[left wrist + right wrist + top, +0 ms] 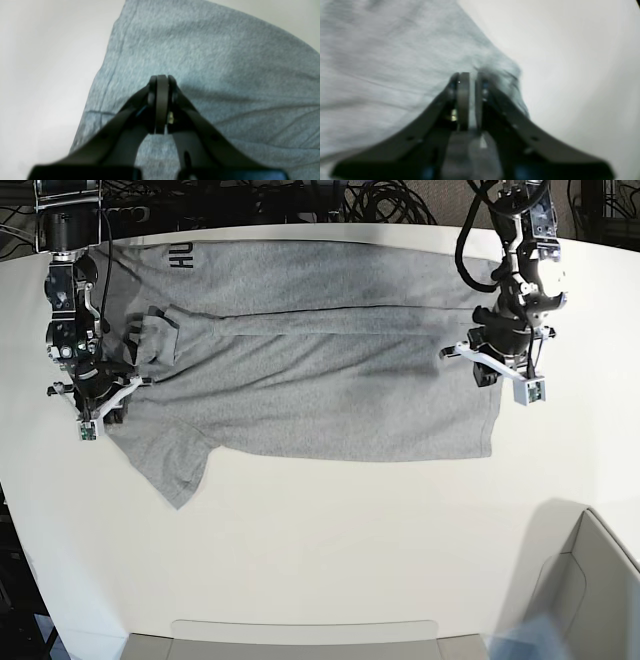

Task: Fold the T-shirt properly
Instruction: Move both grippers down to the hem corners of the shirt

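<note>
The heather-grey T-shirt (320, 390) lies spread across the white table, its top part folded down along a lengthwise crease. Black lettering (180, 252) shows at its far left corner. A sleeve (175, 465) sticks out at the lower left. My left gripper (502, 365) hovers over the shirt's right edge; the left wrist view shows this gripper (162, 77) shut, empty, above plain cloth (225, 62). My right gripper (100, 398) is at the shirt's left edge. In its wrist view this gripper (471, 75) shows a narrow gap, with a bunched cloth edge (502, 75) at the tips.
A grey bin (590, 590) stands at the front right corner and a flat tray edge (300, 635) lies along the front. Cables (380, 200) run behind the table (320, 550). Bare white surface shows in front of the shirt.
</note>
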`<state>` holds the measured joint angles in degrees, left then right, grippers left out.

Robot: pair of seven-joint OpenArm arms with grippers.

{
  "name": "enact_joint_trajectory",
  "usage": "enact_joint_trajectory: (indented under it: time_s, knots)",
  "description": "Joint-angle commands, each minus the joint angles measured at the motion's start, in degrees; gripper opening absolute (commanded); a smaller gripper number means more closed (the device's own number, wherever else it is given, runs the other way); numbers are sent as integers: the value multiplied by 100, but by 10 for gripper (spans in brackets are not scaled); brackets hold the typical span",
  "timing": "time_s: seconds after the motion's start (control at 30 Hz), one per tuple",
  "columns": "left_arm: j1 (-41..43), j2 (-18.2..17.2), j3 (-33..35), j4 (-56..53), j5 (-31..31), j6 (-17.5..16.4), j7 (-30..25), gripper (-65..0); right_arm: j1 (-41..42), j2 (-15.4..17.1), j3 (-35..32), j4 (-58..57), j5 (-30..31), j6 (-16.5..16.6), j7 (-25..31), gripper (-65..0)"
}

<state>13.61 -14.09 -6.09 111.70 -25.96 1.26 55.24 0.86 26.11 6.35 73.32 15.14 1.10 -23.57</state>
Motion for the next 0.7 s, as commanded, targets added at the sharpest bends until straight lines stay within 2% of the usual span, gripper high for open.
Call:
enact_joint_trajectory:
  time_s: [0.0, 0.07, 0.1, 0.2, 0.27, 0.37, 0.57, 0.67]
  knots:
    - [-20, -29, -11, 78, -20, -16, -131, -650, 322, 119, 46, 251, 20, -27, 173, -501]
    - [-20, -29, -11, 78, -20, -16, -131, -650, 533, 145, 2, 294, 12, -9, 164, -410]
    - [-20, -29, -11, 78, -20, -16, -131, -650, 692, 154, -68, 277, 12, 70, 164, -387]
    - [-2, -29, -11, 78, -20, -16, -131, -650, 1289, 268, -384, -84, 12, 615, 155, -398]
    - [-2, -29, -11, 78, -20, -25, -131, -650, 1755, 295, -701, -602, 12, 782, 155, -404]
    - [-2, -29, -11, 78, -20, -25, -131, -650, 2476, 295, -1299, -1473, 100, 826, 208, -403]
    - [-11, -29, -11, 78, -20, -25, -131, -650, 3355, 321, -1800, -2826, 1436, 843, 217, -402]
    - [-11, -11, -11, 78, -29, -25, -131, -650, 3452, 286, -2257, -3108, 1436, 852, 225, -402]
